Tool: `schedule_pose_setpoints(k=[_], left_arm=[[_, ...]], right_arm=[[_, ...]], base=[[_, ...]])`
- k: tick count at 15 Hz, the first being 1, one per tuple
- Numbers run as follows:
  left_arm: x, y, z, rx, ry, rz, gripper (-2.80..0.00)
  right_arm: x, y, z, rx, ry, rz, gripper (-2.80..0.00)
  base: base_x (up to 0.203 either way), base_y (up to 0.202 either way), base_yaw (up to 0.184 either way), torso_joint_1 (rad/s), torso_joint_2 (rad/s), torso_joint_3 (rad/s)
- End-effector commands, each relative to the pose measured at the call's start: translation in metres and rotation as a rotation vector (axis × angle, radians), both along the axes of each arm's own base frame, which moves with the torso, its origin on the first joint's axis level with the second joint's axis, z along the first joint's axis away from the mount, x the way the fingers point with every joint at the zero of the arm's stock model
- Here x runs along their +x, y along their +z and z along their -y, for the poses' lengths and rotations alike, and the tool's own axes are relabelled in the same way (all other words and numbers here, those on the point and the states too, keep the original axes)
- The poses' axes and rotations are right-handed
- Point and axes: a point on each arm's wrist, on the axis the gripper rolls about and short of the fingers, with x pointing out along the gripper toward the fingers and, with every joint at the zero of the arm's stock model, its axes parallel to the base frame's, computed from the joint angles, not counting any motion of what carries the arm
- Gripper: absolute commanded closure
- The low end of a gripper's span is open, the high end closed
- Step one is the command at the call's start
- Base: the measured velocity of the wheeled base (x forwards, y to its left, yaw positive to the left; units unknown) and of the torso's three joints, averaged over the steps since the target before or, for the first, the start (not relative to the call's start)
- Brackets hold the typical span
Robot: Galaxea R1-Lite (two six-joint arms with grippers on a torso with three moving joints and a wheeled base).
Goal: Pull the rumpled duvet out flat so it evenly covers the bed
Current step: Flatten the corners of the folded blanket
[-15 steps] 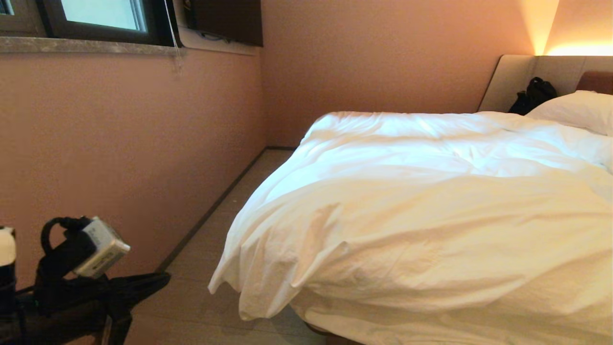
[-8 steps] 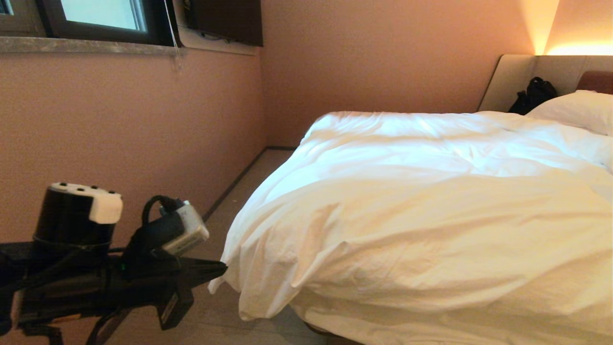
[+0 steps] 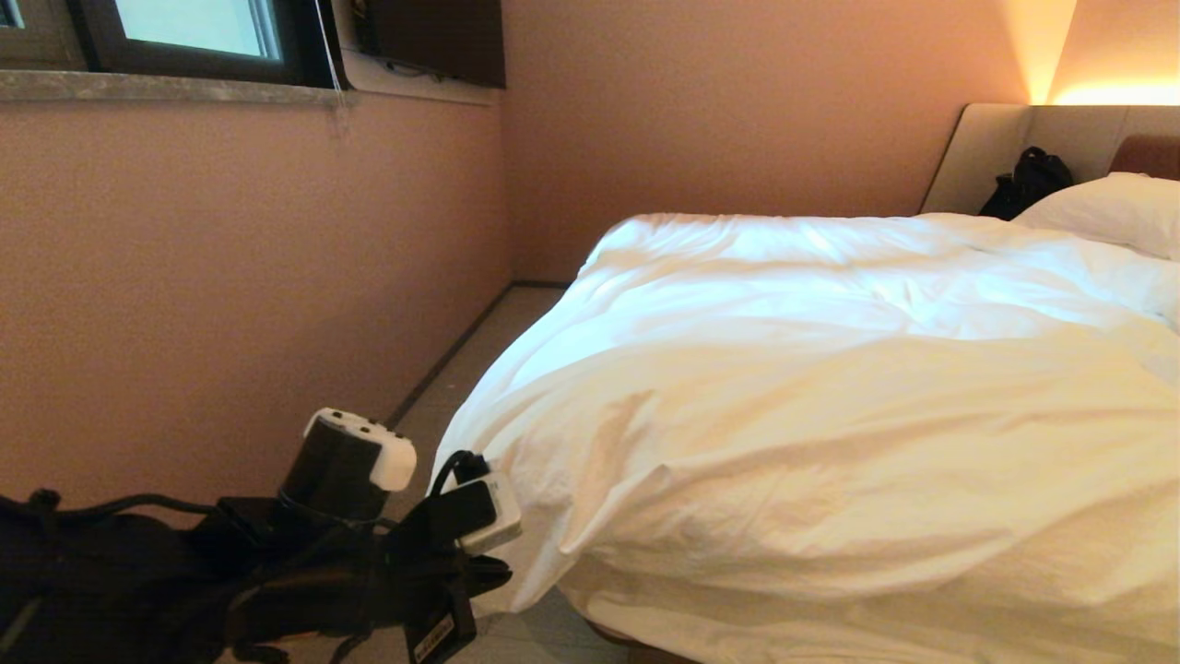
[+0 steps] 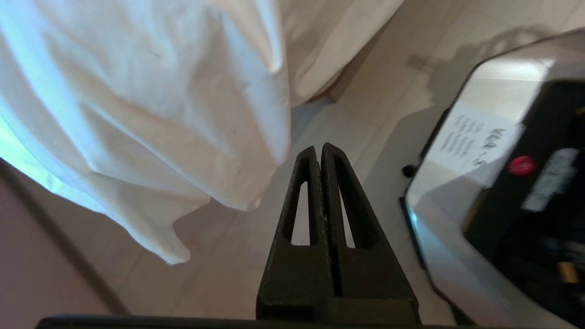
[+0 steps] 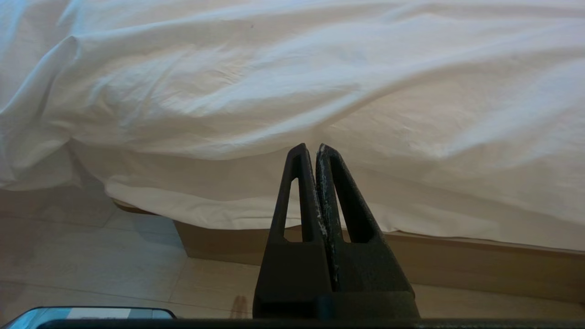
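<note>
The duvet (image 3: 830, 415) lies rumpled over the bed (image 5: 457, 260), filling most of the head view, with broad creases running across its top and one corner sagging off the near left corner of the mattress toward the floor (image 3: 479, 332). In the left wrist view that hanging corner droops in loose folds, its lowest tip just above the pale floor tiles. The left end effector (image 4: 318, 151) hovers low beside this corner, near the cloth but not touching it; its two dark fingers are pressed together with nothing between them. In the head view the left arm (image 3: 350, 553) reaches in from the lower left, its wrist camera housing just beside the duvet's drooping edge. The right end effector (image 5: 311, 151) faces the side of the bed (it appears only in its own wrist view), its fingers likewise pressed together and empty, pointing at the duvet's lower edge where the white cloth overhangs the tan wooden base. At the far right of the head view a white pillow (image 3: 1106, 212) rests against the beige padded headboard (image 3: 996, 152), and a dark bag (image 3: 1028, 180) sits beside it. A pink wall (image 3: 230, 277) with a window (image 3: 184, 28) runs along the left side of the room.
</note>
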Motion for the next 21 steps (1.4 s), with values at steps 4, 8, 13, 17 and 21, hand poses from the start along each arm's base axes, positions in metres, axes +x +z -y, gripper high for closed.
schedule_pose_setpoints(k=[4, 8, 13, 17, 21], left_arm=[[-0.002, -0.025, 0.012, 0.035, -0.019, 0.003, 0.0], [-0.003, -0.035, 0.024, 0.042, -0.047, 0.009, 0.0], [0.001, -0.061, 0.048, 0.029, -0.077, 0.04, 0.0], [0.006, -0.089, 0.078, 0.063, -0.09, 0.079, 0.0], [0.002, -0.095, 0.1, 0.079, -0.097, 0.107, 0.0]], right_arm=[[0.0, 0.0, 0.0, 0.0, 0.001, -0.001, 0.0], [0.0, 0.0, 0.0, -0.002, 0.001, -0.001, 0.0], [0.0, 0.0, 0.0, 0.0, 0.001, -0.001, 0.0], [0.0, 0.0, 0.0, 0.0, 0.001, -0.001, 0.0], [0.0, 0.0, 0.0, -0.001, 0.001, -0.001, 0.0]], base=[[0.0, 0.0, 0.0, 0.0, 0.0, 0.0], [0.0, 0.0, 0.0, 0.0, 0.0, 0.0], [0.0, 0.0, 0.0, 0.0, 0.0, 0.0], [0.0, 0.0, 0.0, 0.0, 0.0, 0.0], [0.0, 0.0, 0.0, 0.0, 0.0, 0.0]])
